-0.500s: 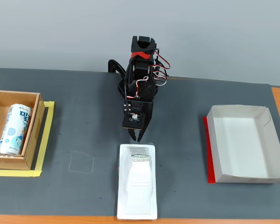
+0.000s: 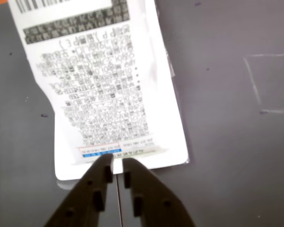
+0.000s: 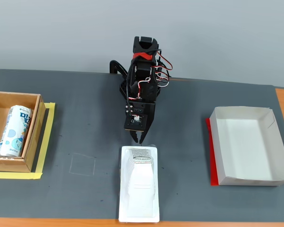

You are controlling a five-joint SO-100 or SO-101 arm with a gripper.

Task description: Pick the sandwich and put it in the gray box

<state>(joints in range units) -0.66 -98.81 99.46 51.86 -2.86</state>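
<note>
The sandwich is a long white plastic-wrapped package lying lengthwise on the dark mat at the front middle in the fixed view. Its grey printed label sits at the far end, towards the arm. In the wrist view the sandwich fills the upper left, printed label up. My gripper hangs just behind that labelled end, pointing down. In the wrist view the gripper has its black fingers almost together at the package's near edge, with nothing between them. The gray box, a shallow pale tray with a red strip on its left, sits empty at the right.
A brown cardboard box at the left holds a blue-and-white drink can, with yellow tape around its base. A faint chalk square is drawn on the mat left of the sandwich; it also shows in the wrist view.
</note>
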